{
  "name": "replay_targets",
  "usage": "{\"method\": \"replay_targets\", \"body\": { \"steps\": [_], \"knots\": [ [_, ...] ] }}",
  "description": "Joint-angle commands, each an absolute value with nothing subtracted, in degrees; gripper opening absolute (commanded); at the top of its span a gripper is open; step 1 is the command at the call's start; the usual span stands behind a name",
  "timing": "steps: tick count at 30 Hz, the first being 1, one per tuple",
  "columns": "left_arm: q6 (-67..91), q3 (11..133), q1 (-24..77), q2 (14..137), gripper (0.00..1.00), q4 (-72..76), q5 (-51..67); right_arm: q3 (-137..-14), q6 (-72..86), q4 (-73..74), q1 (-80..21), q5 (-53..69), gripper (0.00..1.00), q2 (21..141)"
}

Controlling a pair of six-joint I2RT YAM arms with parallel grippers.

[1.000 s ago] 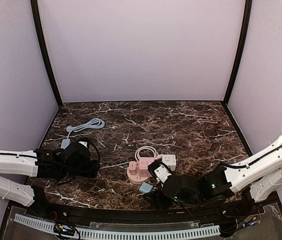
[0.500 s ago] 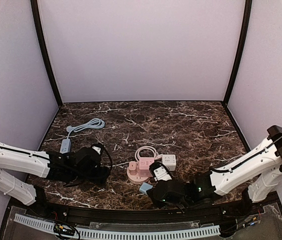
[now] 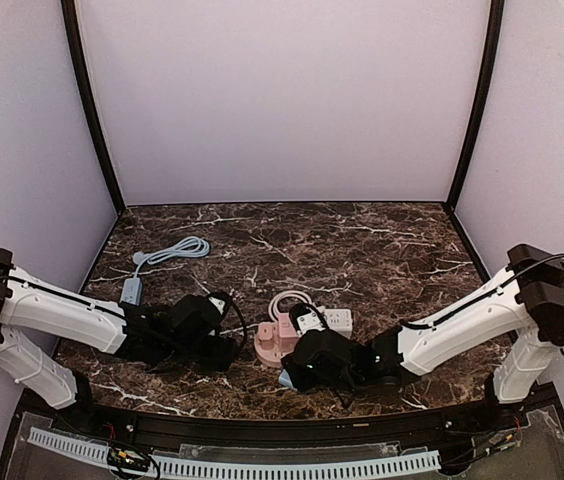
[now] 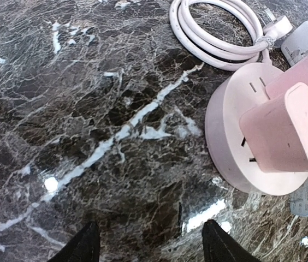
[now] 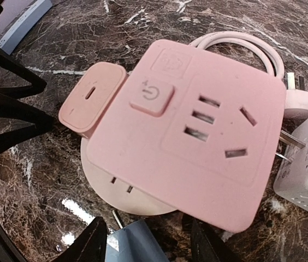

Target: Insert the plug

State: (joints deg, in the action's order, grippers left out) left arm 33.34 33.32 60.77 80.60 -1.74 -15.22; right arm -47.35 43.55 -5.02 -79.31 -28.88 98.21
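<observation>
The left end effector (image 4: pixel 151 246) hangs low over the marble worktop (image 3: pixel 362 250), just left of the pink socket block (image 5: pixel 208 142). Its 2 fingers (image 4: pixel 86 248) are spread, with only bare stone between them. A pink charger (image 5: pixel 91 98) is plugged into the block's round base (image 4: pixel 225 125). The right end effector (image 5: pixel 149 243) straddles a blue plug (image 5: pixel 137 245) lying against the base's near edge. The fingers do not pinch it. A white adapter (image 5: pixel 307 169) sits just right of the block, and a coiled white cord (image 4: pixel 208 33) just behind it.
</observation>
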Motion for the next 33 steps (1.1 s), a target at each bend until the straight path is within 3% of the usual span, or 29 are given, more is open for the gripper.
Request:
{"method": "replay_targets", "body": {
  "steps": [1,14,33],
  "knots": [
    [32.0,35.9,61.1,84.6,0.62,2.4,-12.6,-48.7,42.0,-8.6,-76.9,-27.4,0.51,99.6],
    [30.3,43.5,59.9,94.5,0.57,6.3,-12.8,-52.8,38.0,-11.9,-69.2,-23.8,0.49,104.3],
    [25.9,56.4,43.9,109.5,0.54,9.3,-3.5,-69.3,28.9,-14.1,-55.1,-12.4,0.49,117.7]
  ]
}}
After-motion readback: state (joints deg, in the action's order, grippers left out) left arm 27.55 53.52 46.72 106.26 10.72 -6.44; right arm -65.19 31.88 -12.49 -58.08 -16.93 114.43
